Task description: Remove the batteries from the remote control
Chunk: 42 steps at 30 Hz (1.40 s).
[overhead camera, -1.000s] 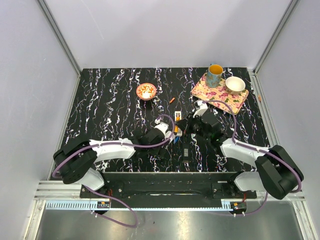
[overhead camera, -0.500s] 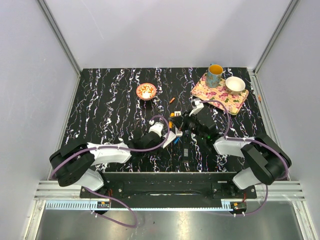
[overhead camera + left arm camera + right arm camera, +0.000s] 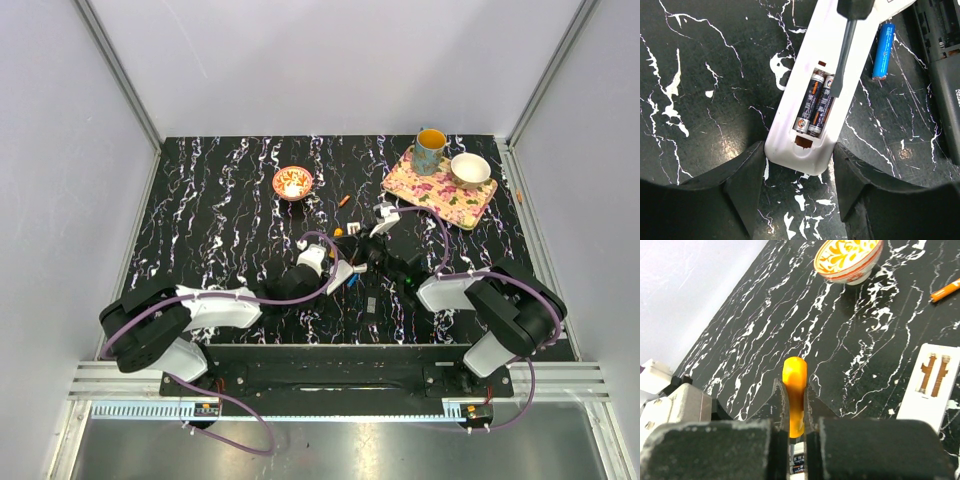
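A white remote (image 3: 805,120) lies back up with its compartment open. Two batteries (image 3: 815,105), dark with orange bands, sit side by side inside it. My left gripper (image 3: 799,152) is shut on the remote's near end, one finger on each side; it also shows in the top view (image 3: 338,274). My right gripper (image 3: 794,387) is shut on the orange handle of a screwdriver (image 3: 795,390). The grey shaft (image 3: 842,60) slants down and its tip is over the compartment's right edge, beside the right battery. In the top view the right gripper (image 3: 358,246) is just behind the remote.
A blue cell (image 3: 883,50) lies loose right of the remote, with a dark remote (image 3: 940,55) beyond it. A white part with bare contacts (image 3: 932,382), a small orange cylinder (image 3: 344,200) and a patterned bowl (image 3: 293,182) are nearby. A floral tray (image 3: 430,190) holds a cup and bowl.
My right arm has swung left and away from its base, bringing the screwdriver over the open remote. My left gripper has closed on the remote, staying almost in place.
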Available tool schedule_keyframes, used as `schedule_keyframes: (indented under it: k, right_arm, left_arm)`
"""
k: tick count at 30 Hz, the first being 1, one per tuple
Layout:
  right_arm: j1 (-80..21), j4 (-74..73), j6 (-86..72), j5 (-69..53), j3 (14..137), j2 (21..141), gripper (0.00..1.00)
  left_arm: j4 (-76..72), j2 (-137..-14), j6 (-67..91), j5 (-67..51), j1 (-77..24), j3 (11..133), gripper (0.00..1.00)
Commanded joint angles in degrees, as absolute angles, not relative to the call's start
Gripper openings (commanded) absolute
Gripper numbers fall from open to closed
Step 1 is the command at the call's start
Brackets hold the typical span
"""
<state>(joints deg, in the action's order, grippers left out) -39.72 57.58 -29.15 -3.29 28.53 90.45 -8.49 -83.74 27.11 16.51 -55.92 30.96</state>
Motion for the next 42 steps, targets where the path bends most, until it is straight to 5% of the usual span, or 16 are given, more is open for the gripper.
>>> schedule_keyframes:
  k: [1,12,42]
  right_arm:
    - [-41.2,60.6,-25.7,5.9,28.6,89.7,0.00]
    - [-41.3,65.1,-22.9,11.6,25.1,89.9,0.00]
    - [-42.4,74.2,-22.3,21.6,23.9,97.1,0.00]
  left_arm:
    - [-5.1,-87.2,28.5,13.4,-56.0,29.4,0.19]
    - [-7.8,-92.5,25.8,13.5,-55.5,34.1,0.04]
    - [-6.2,-95.9,24.8,9.3,-54.8,36.3,0.00]
